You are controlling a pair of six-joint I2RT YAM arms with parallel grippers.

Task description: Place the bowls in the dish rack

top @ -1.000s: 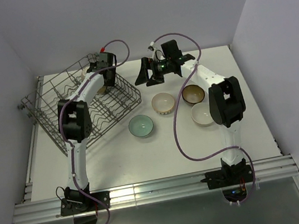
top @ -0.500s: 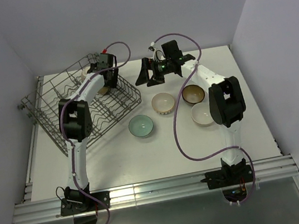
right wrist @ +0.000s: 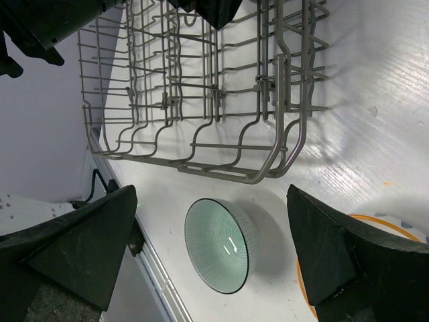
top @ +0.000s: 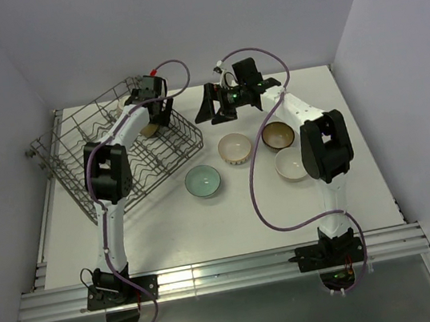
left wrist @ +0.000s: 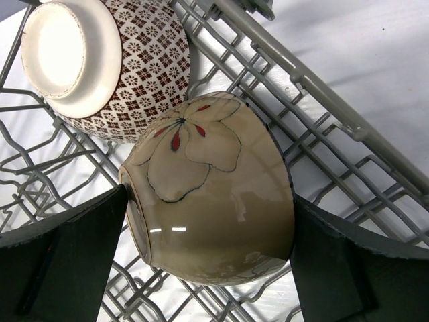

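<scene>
The grey wire dish rack [top: 76,153] stands at the back left and also shows in the right wrist view [right wrist: 201,87]. My left gripper [top: 153,112] is over its far end, open around a tan flower-painted bowl [left wrist: 214,194], one finger by the foot and one by the rim [left wrist: 208,201]. The bowl is tipped on its side, on the rack's wires [left wrist: 322,100]. A brown-patterned bowl [left wrist: 100,67] lies in the rack beside it. My right gripper [top: 219,104] is open and empty above the table's back, looking down on a green bowl [right wrist: 221,245].
Four bowls stand on the table [top: 177,231] right of the rack: green [top: 203,181], cream with an orange rim [top: 234,148], dark brown [top: 276,134] and white [top: 290,164]. Walls close in the table on three sides.
My left gripper has shifted slightly right and nearer over the rack's far end. The right arm has not moved.
</scene>
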